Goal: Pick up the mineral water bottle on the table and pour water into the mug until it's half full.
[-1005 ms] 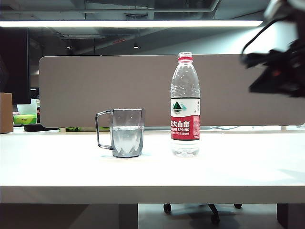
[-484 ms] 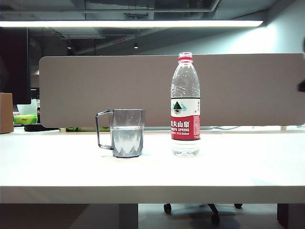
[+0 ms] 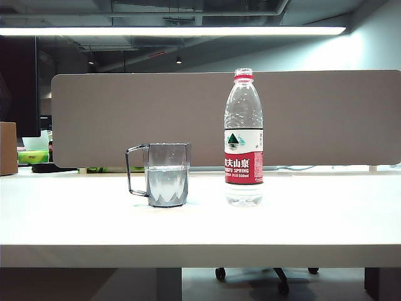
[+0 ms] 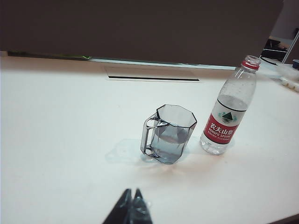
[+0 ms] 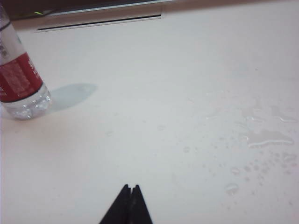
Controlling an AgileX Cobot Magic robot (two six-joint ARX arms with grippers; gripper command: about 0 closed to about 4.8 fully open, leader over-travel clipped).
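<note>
Exterior view: mineral water bottle (image 3: 243, 138) upright mid-table (image 3: 200, 235), uncapped, just beside mug (image 3: 166, 174) roughly half full, pour looks done. Left gripper (image 4: 131, 198) and right gripper (image 5: 130, 190) pinched closed, empty, hovering clear near front edge.

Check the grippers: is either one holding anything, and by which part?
Nothing is held. Left gripper and right gripper are shut, empty above the table.

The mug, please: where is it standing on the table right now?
In the exterior view the mug stands upright left of centre on the table, just left of the water bottle without touching it, its handle pointing away from the bottle.
</note>
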